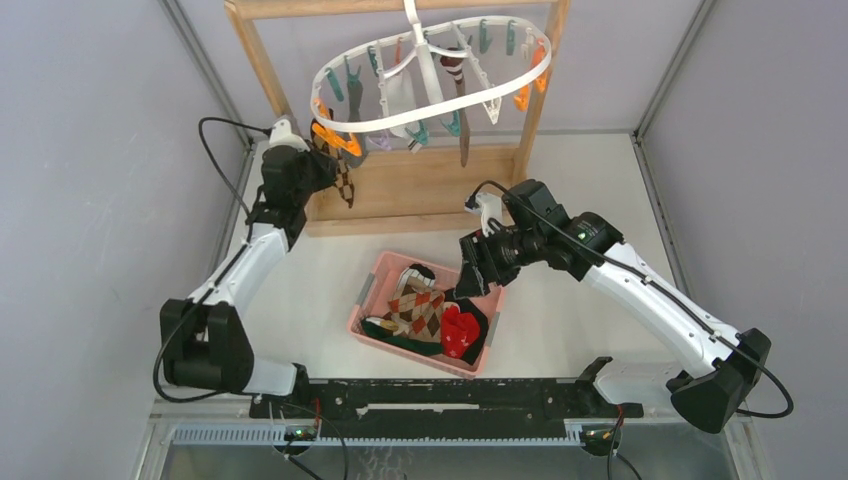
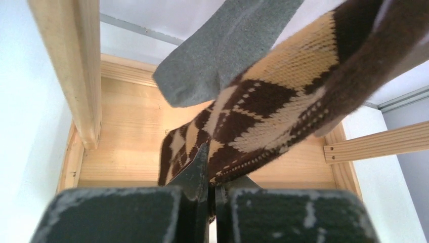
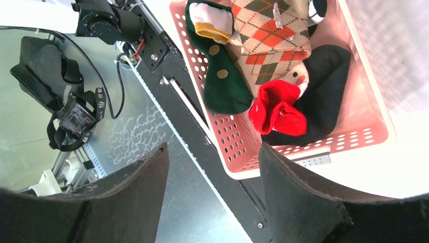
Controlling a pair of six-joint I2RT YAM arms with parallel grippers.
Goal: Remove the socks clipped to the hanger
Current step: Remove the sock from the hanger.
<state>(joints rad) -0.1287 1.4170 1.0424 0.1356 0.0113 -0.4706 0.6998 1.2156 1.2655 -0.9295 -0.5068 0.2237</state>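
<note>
Left gripper (image 2: 210, 169) clamped on the lower end of the brown argyle sock (image 2: 273, 111) — sock hangs at the hanger's (image 1: 395, 121) left end; right gripper (image 3: 212, 157) spread wide above the pink basket (image 3: 364, 134).

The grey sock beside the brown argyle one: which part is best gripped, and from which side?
Probably its rounded lower tip, approached from below: the grey sock hangs free there, flat and thin, while the brown argyle sock overlaps one edge.
</note>
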